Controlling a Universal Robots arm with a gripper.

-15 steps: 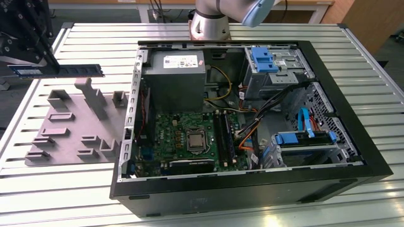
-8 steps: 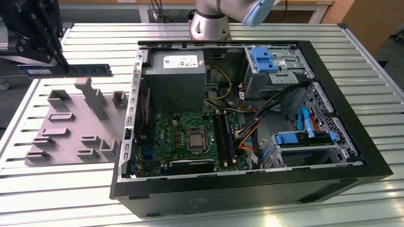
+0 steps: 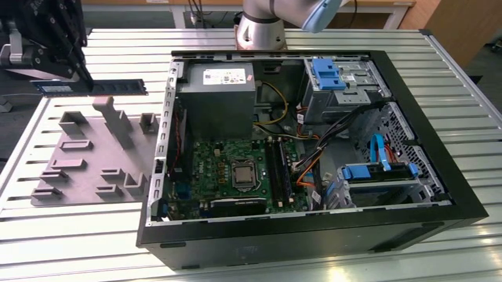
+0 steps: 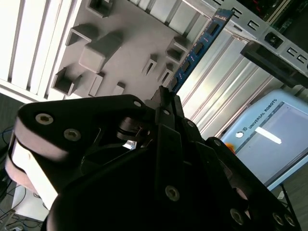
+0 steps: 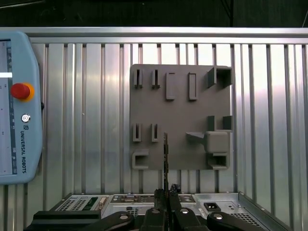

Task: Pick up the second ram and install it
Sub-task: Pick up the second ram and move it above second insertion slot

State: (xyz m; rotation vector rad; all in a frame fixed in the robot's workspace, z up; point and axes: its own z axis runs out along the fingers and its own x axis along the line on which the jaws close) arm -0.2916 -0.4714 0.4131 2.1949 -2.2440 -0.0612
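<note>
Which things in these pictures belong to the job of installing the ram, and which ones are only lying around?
Belong to the job:
second ram, held by the tool
motherboard in the open case

Only lying around:
grey holder plate
teach pendant

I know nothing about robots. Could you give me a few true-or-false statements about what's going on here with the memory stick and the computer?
1. The gripper holds the second ram in the air above the gray tray. True.
2. The computer case is closed. False: it lies open, with the motherboard in plain sight.
3. The second ram sits plugged into the motherboard. False: it is outside the case, off to the exterior view's left, clamped in the gripper.
4. The gray tray lies on the slatted metal table beside the case. True.
</note>
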